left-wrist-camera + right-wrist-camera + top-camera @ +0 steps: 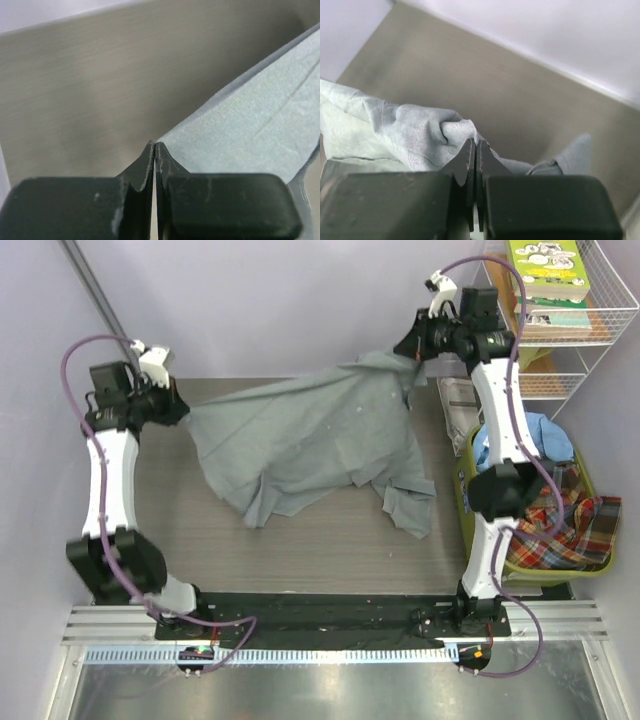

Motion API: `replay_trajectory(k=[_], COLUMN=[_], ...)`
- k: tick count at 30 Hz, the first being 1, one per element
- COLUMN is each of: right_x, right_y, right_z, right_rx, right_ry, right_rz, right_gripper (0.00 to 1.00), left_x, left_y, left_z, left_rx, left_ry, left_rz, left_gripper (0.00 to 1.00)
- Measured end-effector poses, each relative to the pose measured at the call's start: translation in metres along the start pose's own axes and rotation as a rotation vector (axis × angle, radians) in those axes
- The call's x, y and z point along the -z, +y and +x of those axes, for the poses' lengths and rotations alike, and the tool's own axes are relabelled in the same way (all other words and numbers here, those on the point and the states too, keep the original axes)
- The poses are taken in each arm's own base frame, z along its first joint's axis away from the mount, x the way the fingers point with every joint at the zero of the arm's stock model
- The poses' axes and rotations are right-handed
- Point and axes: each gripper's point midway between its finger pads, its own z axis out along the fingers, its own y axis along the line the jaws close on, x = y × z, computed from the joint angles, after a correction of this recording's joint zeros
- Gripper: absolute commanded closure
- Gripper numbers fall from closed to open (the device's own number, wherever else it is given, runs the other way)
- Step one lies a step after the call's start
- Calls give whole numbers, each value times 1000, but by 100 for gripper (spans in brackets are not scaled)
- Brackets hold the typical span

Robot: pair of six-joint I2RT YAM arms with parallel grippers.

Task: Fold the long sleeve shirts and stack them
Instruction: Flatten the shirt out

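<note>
The plain grey shirt [310, 440] hangs spread across the far half of the table, stretched between my two grippers, its lower part rumpled on the tabletop. My left gripper [182, 406] is shut on its far left corner; in the left wrist view the closed tips [155, 145] meet the taut cloth [250, 115]. My right gripper [408, 352] is shut on its far right corner; in the right wrist view the tips [475, 142] pinch bunched cloth [410, 132]. A light blue shirt [545, 435] and a red-green plaid shirt [560, 525] lie in a basket at the right.
The olive green basket [463, 480] stands off the table's right edge beside the right arm. A white wire shelf [590, 330] with books [545, 270] is at the back right. A printed sheet [458, 400] lies by it. Walls close the back and left.
</note>
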Motion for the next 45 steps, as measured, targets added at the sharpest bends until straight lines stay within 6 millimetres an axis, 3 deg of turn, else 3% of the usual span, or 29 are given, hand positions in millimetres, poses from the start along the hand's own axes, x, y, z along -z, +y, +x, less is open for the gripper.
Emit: replay_trajectory(k=[2,4,8,11,15,17,18,20,21,23,26,27,28,29,30,31,32,34,35,37,40,43,45], right_x=[-28,-46,-47,-20,64,114,125,149,150,132,87,70,52,37,33,34,38,45,46,45,36,32,41], right_y=[-18,-32,-34,-20,18,50,57,77,81,78,56,44,30,16,11,6,6,8,10,15,43,107,143], right_z=[-15,-25,-58,-105,-190,-215,-217,-211,-200,-156,-56,-13,37,102,144,191,225,252,247,219,131,27,-7], right_rx=[-8,-27,-29,19,157,233,250,306,312,312,243,201,143,69,18,-38,-85,-127,-125,-103,-21,72,104], right_ry=[-52,-106,-249,-409,-707,-821,-835,-851,-826,-716,-463,-356,-239,-91,7,117,204,285,278,224,58,-137,-211], right_rz=[8,26,56,78,117,102,95,73,61,38,20,22,29,43,52,68,76,80,74,60,-7,-156,-238], right_gripper=[99,99,99,99,99,99,99,99,99,99,99,99,99,99,99,99,99,99,99,99,99,99,99], left_x=[-26,-45,-34,3,82,114,124,128,122,97,49,37,24,15,10,6,2,-3,-4,-6,-11,-17,-16], left_y=[18,37,48,45,42,34,29,16,14,9,8,6,2,-6,-13,-23,-35,-67,-80,-97,-98,-97,-98], left_z=[-15,-45,-106,-160,-221,-234,-234,-221,-207,-163,-73,-45,-11,24,44,64,78,94,98,101,105,107,105], left_rx=[40,55,47,10,-85,-147,-181,-240,-266,-294,-283,-266,-255,-246,-244,-249,-268,-317,-331,-323,-241,-177,-162], left_ry=[-18,-82,-249,-432,-677,-754,-774,-763,-736,-636,-424,-355,-272,-186,-132,-73,-31,17,25,29,47,57,50], left_rz=[-3,-20,-70,-123,-234,-263,-271,-250,-241,-197,-113,-81,-37,11,45,80,118,205,240,287,297,294,293], left_gripper=[100,100,100,100,100,100,100,100,100,100,99,86,80,75,62,57,53,42,40,37,36,36,35])
